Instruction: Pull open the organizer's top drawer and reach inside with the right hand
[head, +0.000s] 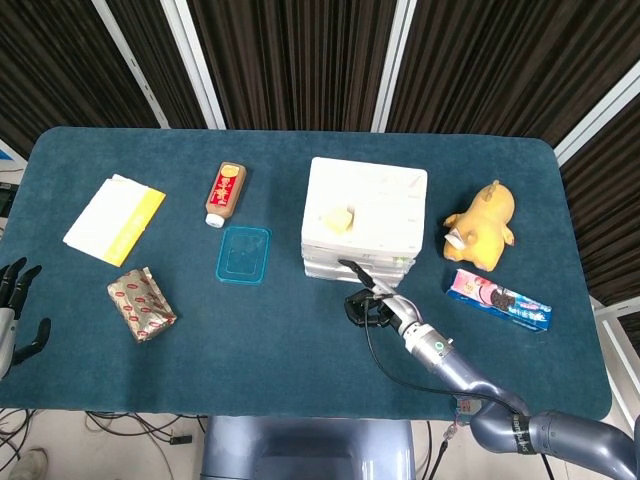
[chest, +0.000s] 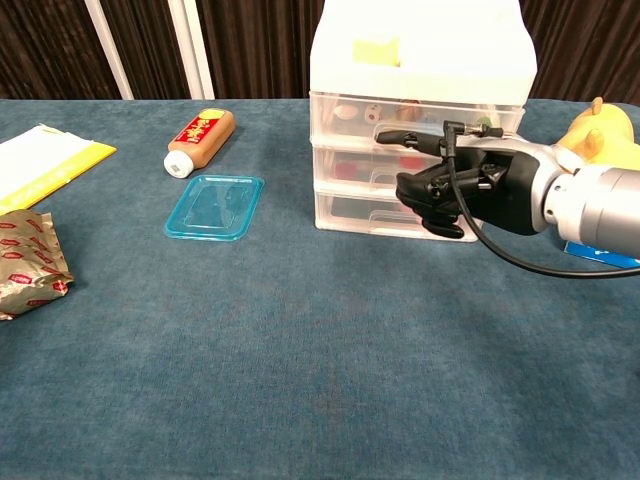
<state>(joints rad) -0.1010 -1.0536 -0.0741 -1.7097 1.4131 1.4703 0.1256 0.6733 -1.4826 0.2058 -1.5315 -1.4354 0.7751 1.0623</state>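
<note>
Chest view is showing the right hand (chest: 445, 190), fingers curled and holding nothing, reaching at the white plastic organizer (chest: 415, 60). Its top drawer (chest: 400, 108) is looking closed. One finger should hook the front and pull straight back.

Head view: high, looking down over the whole table (head: 300, 360). Chest view: low, near, level; sharing the organizer (head: 362, 220).

Organizer (head: 364, 215) at frame centre; right hand (chest: 450, 190) just before its drawers. Bottle (head: 225, 193) and lid (head: 244, 254) left; toy (head: 482, 222) right.
</note>
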